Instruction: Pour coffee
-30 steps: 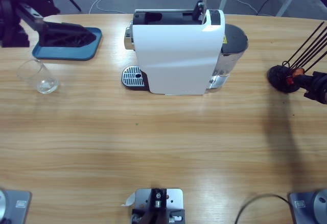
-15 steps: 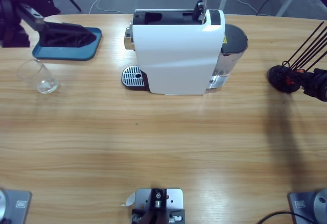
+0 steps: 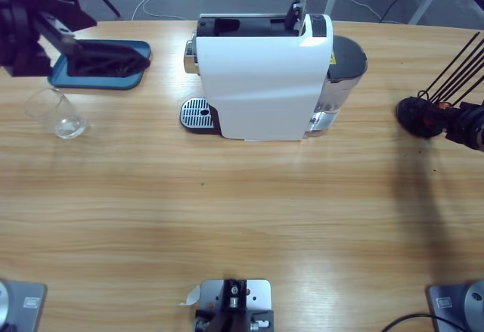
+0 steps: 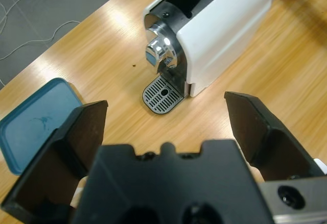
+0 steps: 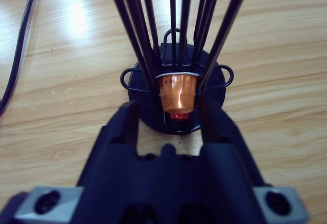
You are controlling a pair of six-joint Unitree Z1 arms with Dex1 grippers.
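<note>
My right hand (image 5: 168,113) has edged in on the capsule rack (image 3: 420,116) since a second ago, while my left hand (image 3: 106,58) has swung slightly over the blue tray (image 3: 113,78).

From my remote seat: the left hand's jaws stand wide apart and empty, with the white coffee machine (image 4: 214,25) and its drip grille (image 4: 162,95) ahead of them and the blue tray to their left. The right hand's jaws sit either side of an orange capsule (image 5: 177,93) held in the rack's black wires, apart and not visibly gripping it. The clear glass (image 3: 56,114) stands on the tabletop (image 3: 242,211) just beside the left hand, below the tray; I can make out no liquid in it.
</note>
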